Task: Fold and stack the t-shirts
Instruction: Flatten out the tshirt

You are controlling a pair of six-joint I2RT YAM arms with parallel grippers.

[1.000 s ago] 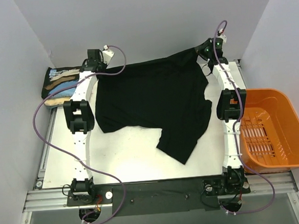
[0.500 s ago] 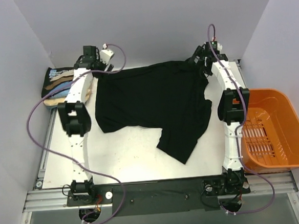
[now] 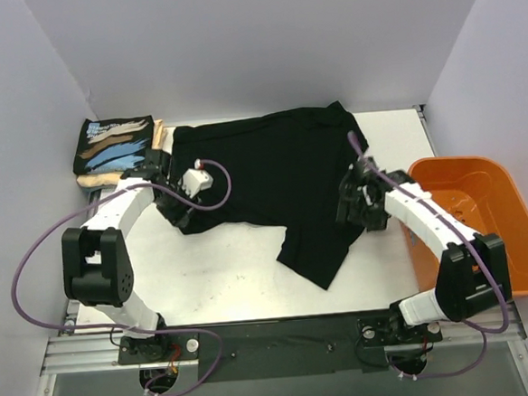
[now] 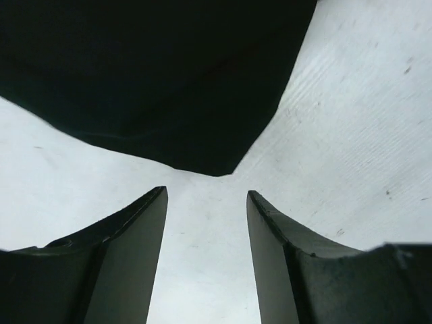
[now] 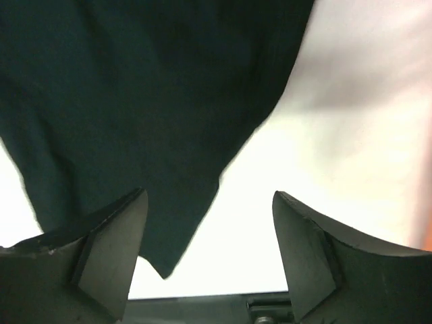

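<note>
- Left end effector (image 4: 206, 196): released, fingers spread, nothing between them. Just ahead of the fingertips and centred on the gap lies a blunt corner of the plain black t-shirt (image 4: 155, 74). It is close to the fingers but apart from them.
- Right end effector (image 5: 209, 196): also released and empty. A pointed flap of the same shirt reaches back into the gap and towards its left-hand finger (image 5: 111, 233). Whether cloth touches that finger cannot be told.
- Governing relation: from above, the plain black t-shirt (image 3: 271, 170) lies spread between the left end effector (image 3: 174, 213) and the right end effector (image 3: 351, 208), its long axis running roughly from one to the other. Each arm has its own side of the garment directly in front of its fingers. The left arm is nearer the near-left corner, the right arm nearer the right-hand flap.
- Judgement: the shirt is laid out but not yet folded, and a rumpled lobe trails back from the right end effector towards the arm bases. The next grasp probably needs a short advance onto the cloth edge by each arm.
- Beyond the left end effector, on its outer side, the printed t-shirt (image 3: 115, 145) sits folded on the cream t-shirt (image 3: 95, 180).
- Outboard of the right end effector stands the orange basket (image 3: 481, 192), beside the surface (image 3: 233, 273).
</note>
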